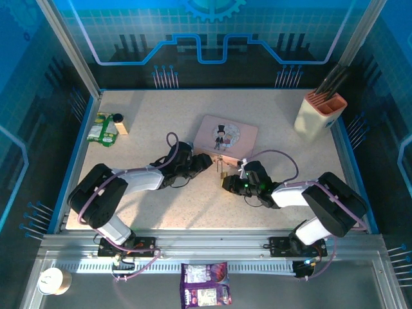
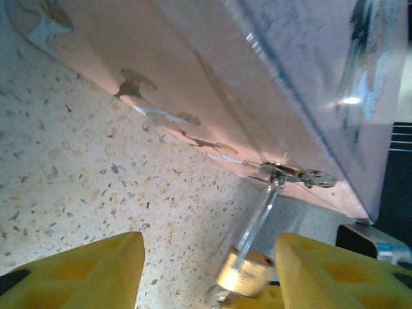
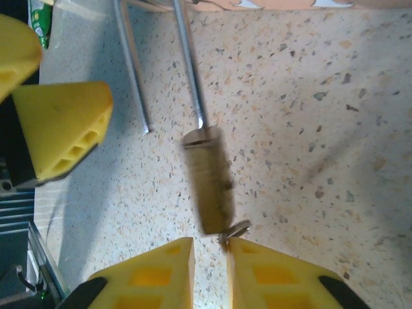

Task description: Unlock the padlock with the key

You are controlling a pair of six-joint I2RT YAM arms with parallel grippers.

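1. Padlock (image 3: 209, 187): brass body, blurred. It hangs off the box (image 1: 225, 134) by its shackle (image 3: 188, 71), just above the tabletop (image 3: 309, 129) and between the two tools.
2. Shackle: one leg is seated in the body. The other ends free beside it, apart from the body, so the lock reads as sprung.
3. Key (image 3: 233, 230): small loop at the body's lower end, apparently seated in the keyway.
4. Right tool (image 3: 209, 248): narrow, with a slit between the fingers and the key's loop at its mouth. I cannot tell whether it pinches the key.
5. Left tool (image 2: 206, 257): wide, with the padlock beyond its fingertips. The body is clear of both fingers.
6. Clasp (image 2: 286, 174): small metal fitting on the box's front, carrying the shackle.
7. Step in hand, as judged: release after the turn.
8. Handling:
   - Part the right fingers fully before retreating.
   - Back off along the key's axis so the loop does not snag.
   - Draw the left tool straight back, clear of the free leg.
   - Leave the box unmoved.
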